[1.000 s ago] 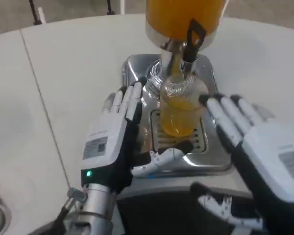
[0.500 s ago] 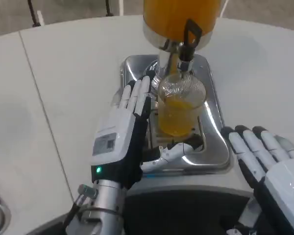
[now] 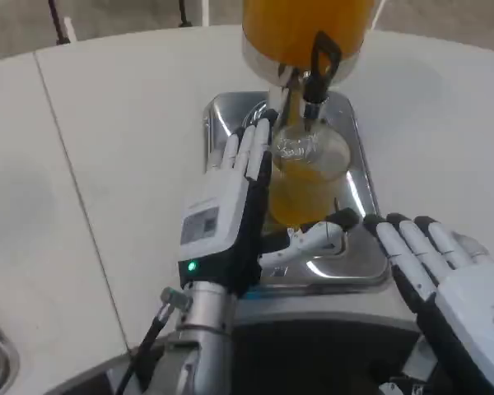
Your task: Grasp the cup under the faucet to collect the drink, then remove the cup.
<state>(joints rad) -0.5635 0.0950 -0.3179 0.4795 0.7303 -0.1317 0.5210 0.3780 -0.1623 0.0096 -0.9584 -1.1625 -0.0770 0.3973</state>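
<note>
A white table [image 3: 123, 123] spreads across the scene, a thin seam running down its left part. At its far edge stands a drink dispenser [image 3: 305, 29], its round tank full of orange juice, with a black-handled faucet [image 3: 319, 70] hanging from its front. Beneath it sits a shiny metal drip tray [image 3: 358, 206] that mirrors the light.

The robot's left arm [image 3: 199, 337], a silver forearm, rises from the bottom edge and ends in the left hand [image 3: 230, 210], which stands upright on its edge just left of the tray's middle. Its white back, bearing a label and a small green light, faces left and toward the camera. The fingers [image 3: 251, 152] stretch straight up and close together alongside the cup's left wall, while the thumb [image 3: 309, 243] reaches across low in front of the cup; whether fingers or thumb actually press the cup cannot be told, so the grip cannot be called closed.

The right hand [image 3: 445, 271] lies low at the right, by the tray's front right corner, well apart from the cup. It holds nothing, its fingers [image 3: 403, 251] spread slightly and pointing up and to the left.

The cup [image 3: 306, 177], clear plastic and crinkled near its rim, stands on the tray directly under the faucet, orange juice filling its lower part. No stream appears to run from the faucet toward its mouth.
</note>
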